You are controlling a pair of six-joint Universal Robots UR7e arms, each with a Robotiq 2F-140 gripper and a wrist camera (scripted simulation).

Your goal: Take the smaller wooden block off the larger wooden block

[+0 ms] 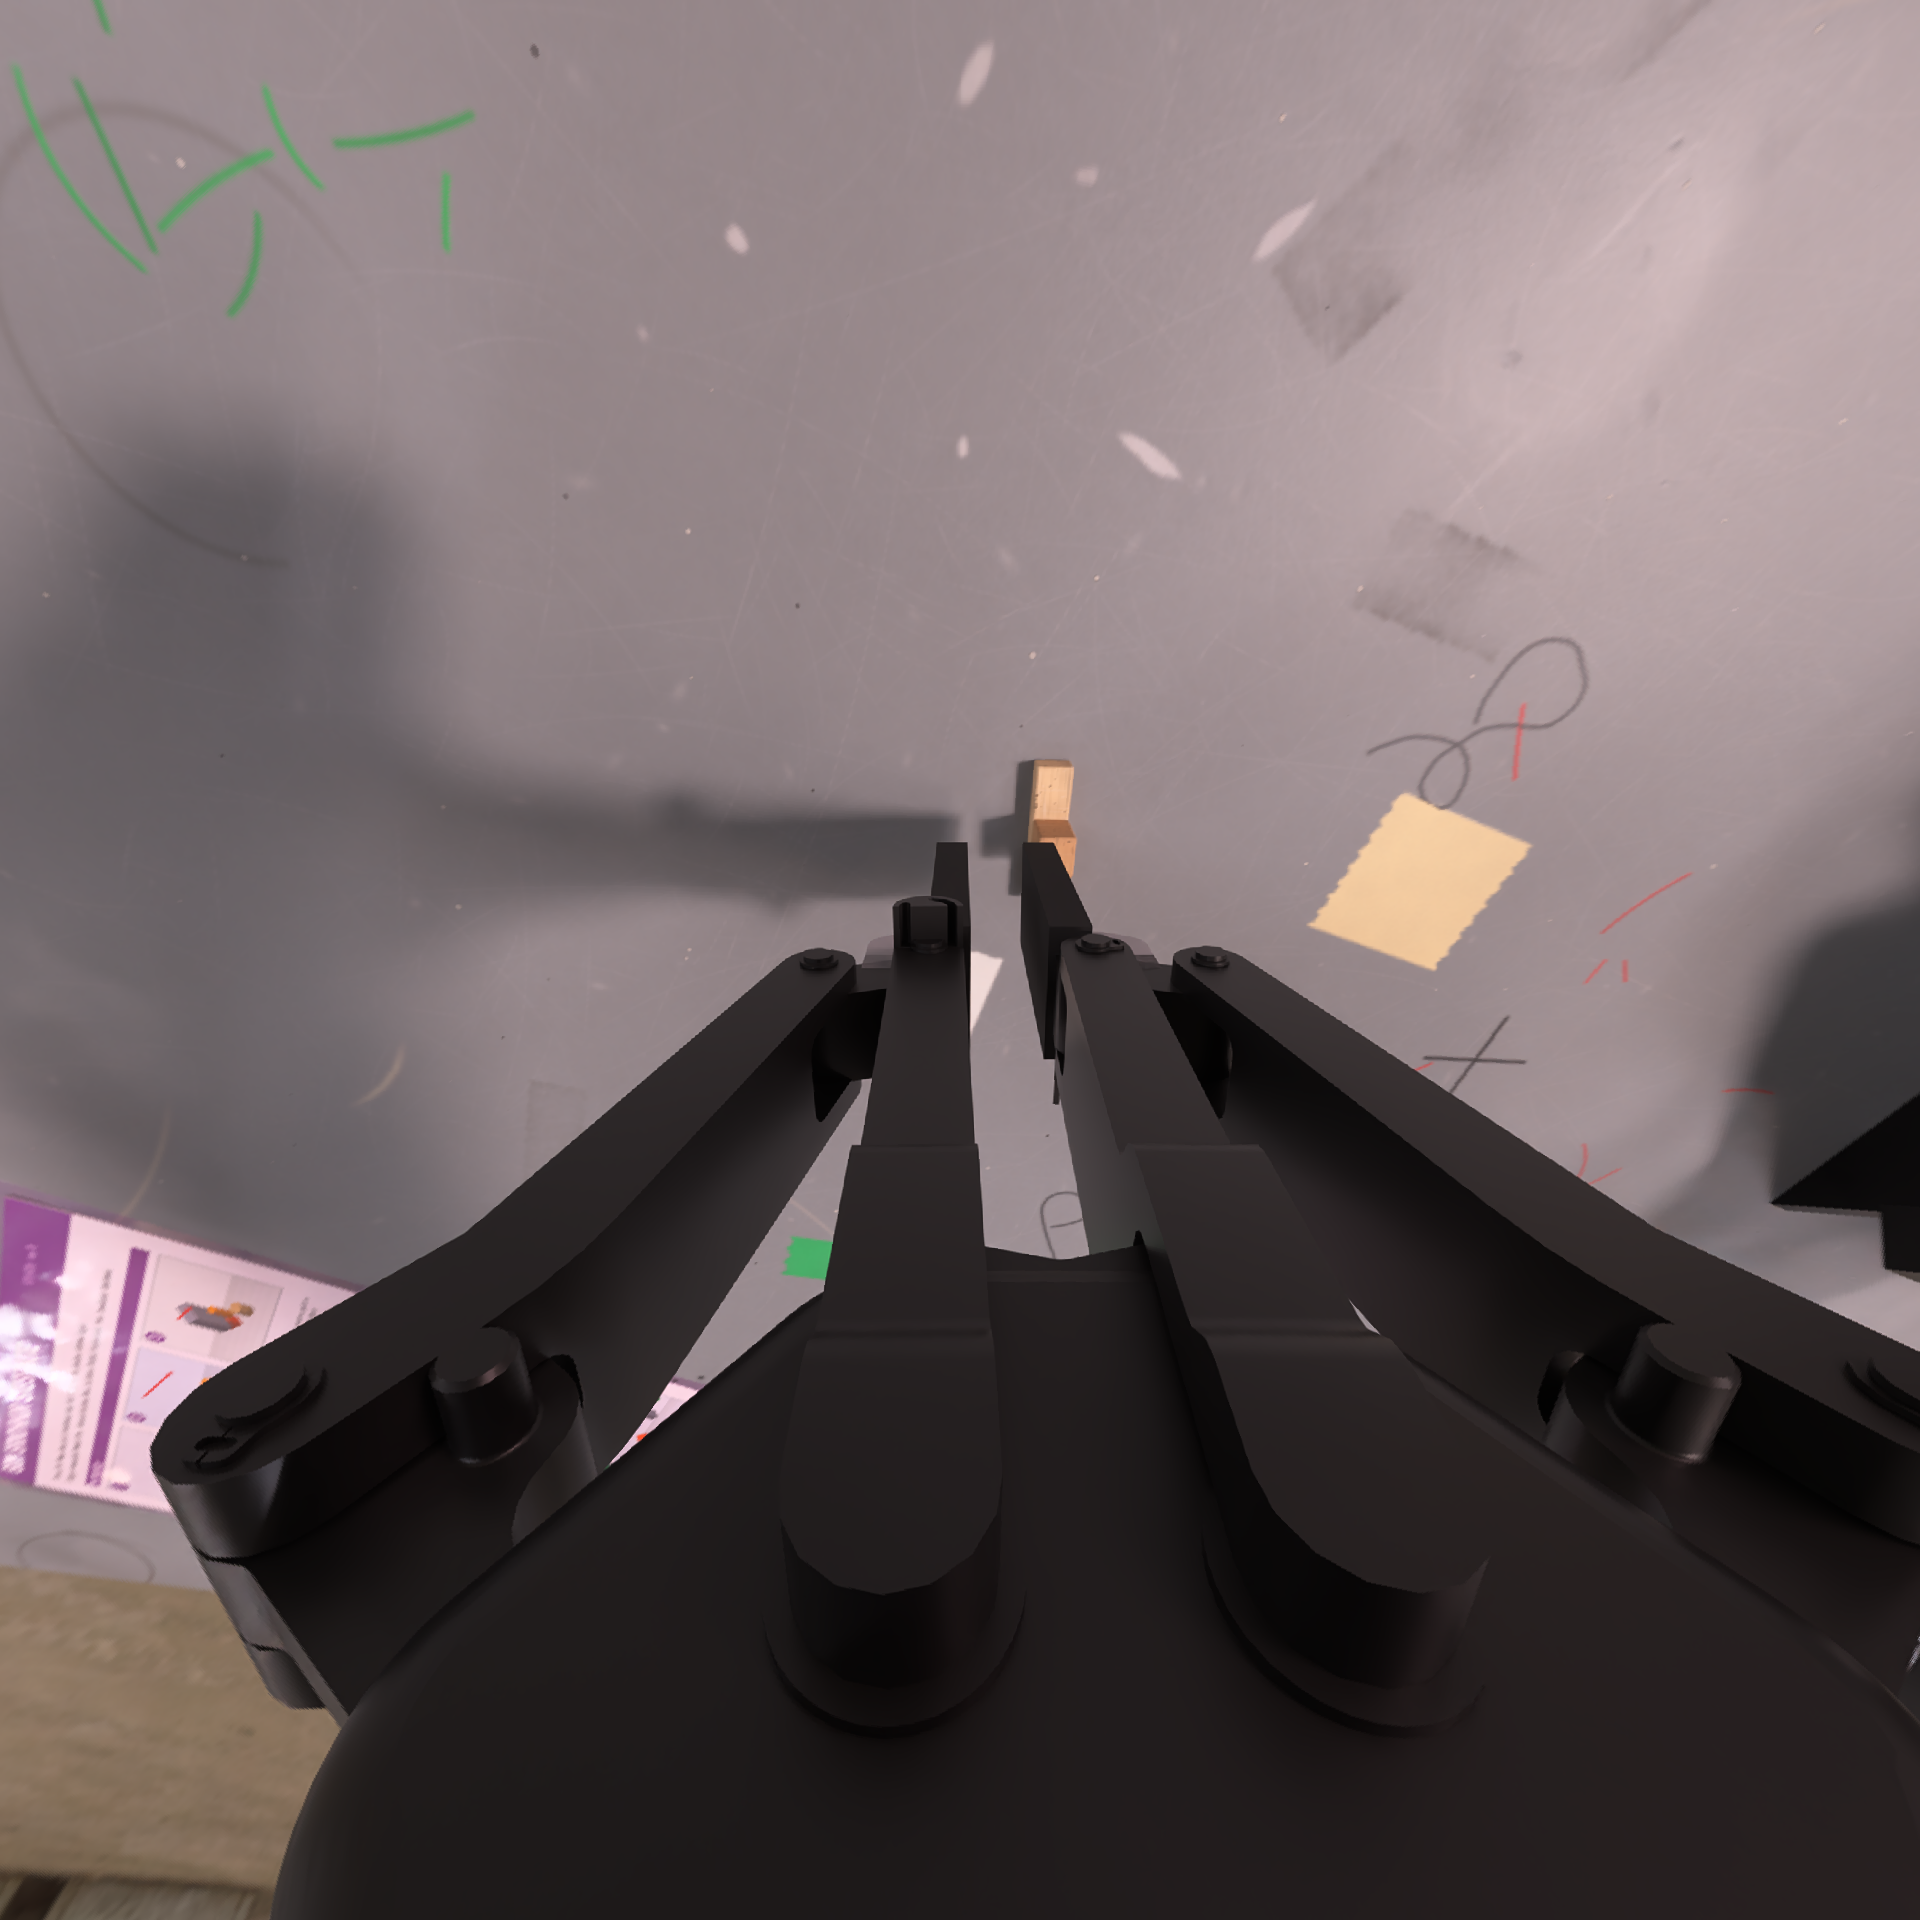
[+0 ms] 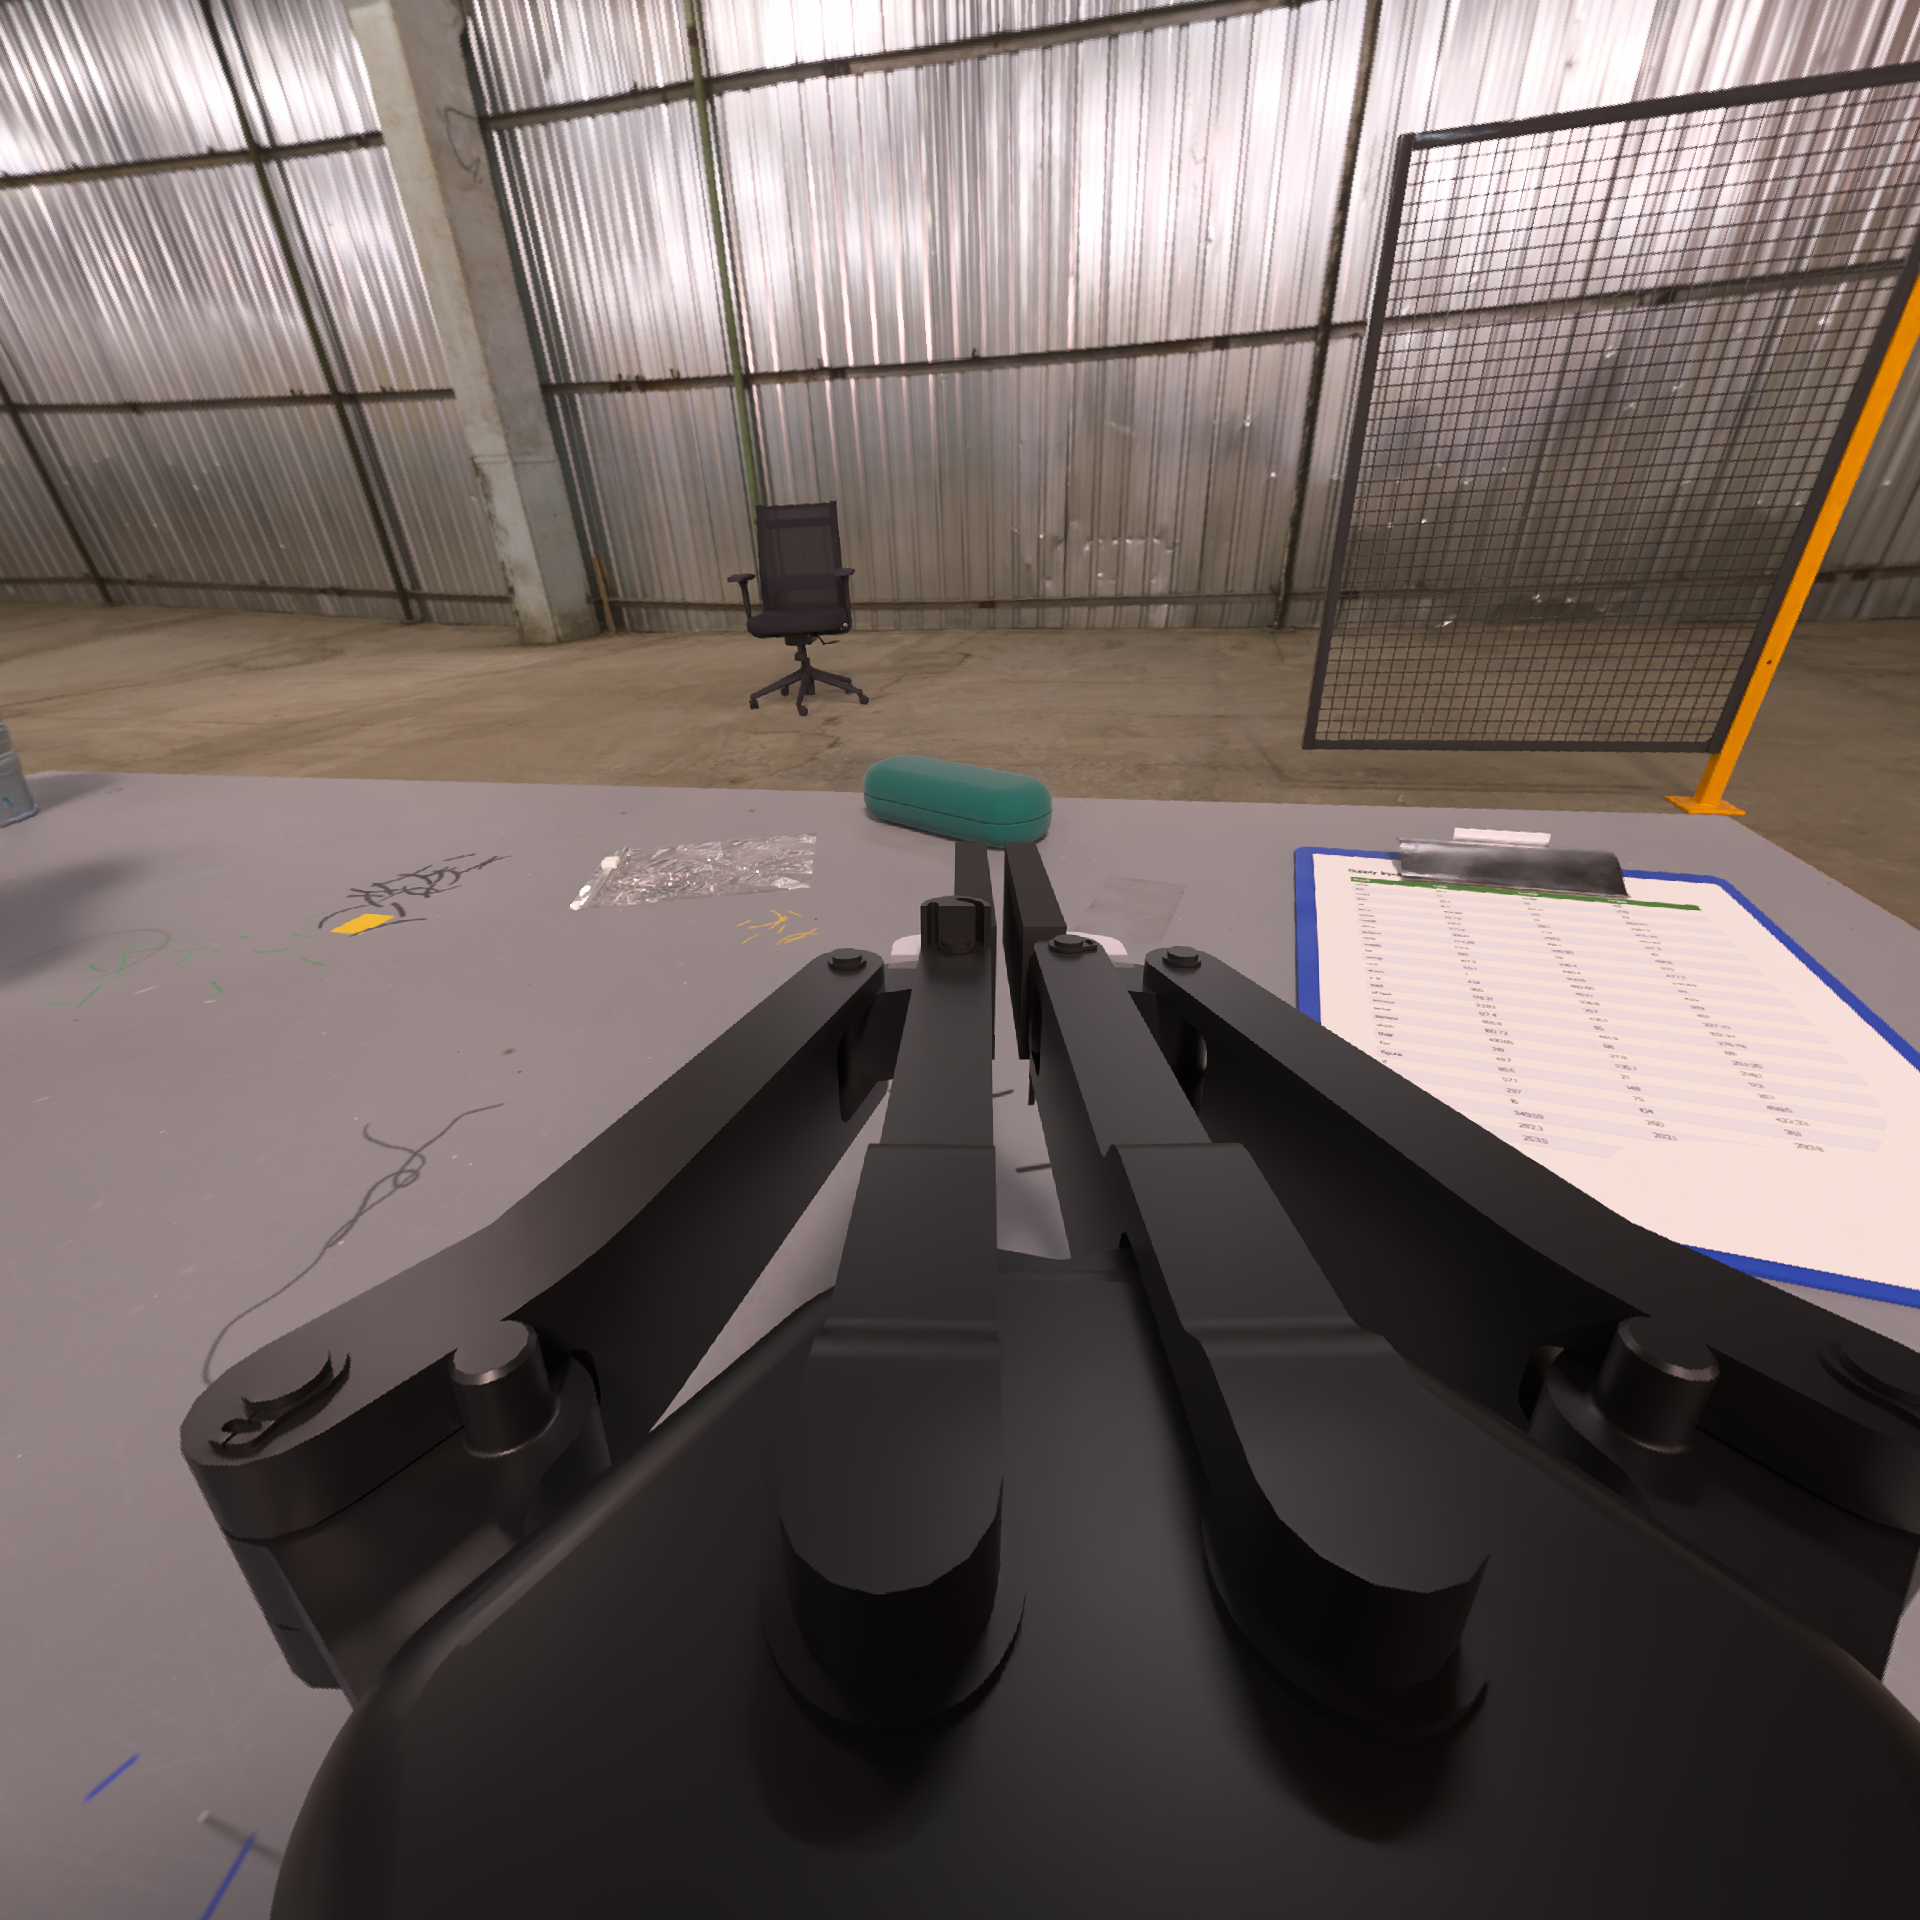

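Left wrist view: my left gripper point(image 1: 992, 868) points down at the grey table point(image 1: 727, 520). Its fingers stand nearly together, a narrow gap between the tips, nothing held in it. Just past the tips, at about 1 o'clock from them, I see the wooden blocks: the larger wooden block point(image 1: 1049, 798) lies pale and long on the table, and the smaller wooden block point(image 1: 1062, 840) sits at its near end, darker, partly hidden behind the right finger point(image 1: 1042, 883). From this angle I cannot tell whether the finger touches it. The blocks cast a shadow toward 9 o'clock.

A torn yellow paper scrap point(image 1: 1418, 881) lies at 3 o'clock from the blocks, well apart. Green scribbles point(image 1: 208, 177) mark the table at 11 o'clock. A purple-edged leaflet point(image 1: 125, 1351) lies at 8 o'clock near the table edge.

Right wrist view: my right gripper point(image 2: 995, 868) hovers low over the same table, jaws drawn almost together, gripping nothing. A teal glasses case point(image 2: 956, 800) lies just beyond the tips at 12 o'clock. A blue clipboard point(image 2: 1621, 1039) with a printed sheet lies at 3 o'clock. A clear plastic bag point(image 2: 707, 868) lies at 10 o'clock. A black office chair point(image 2: 800, 603) stands on the floor beyond, and a wire-mesh fence panel point(image 2: 1600, 436) at 2 o'clock. No blocks show here.
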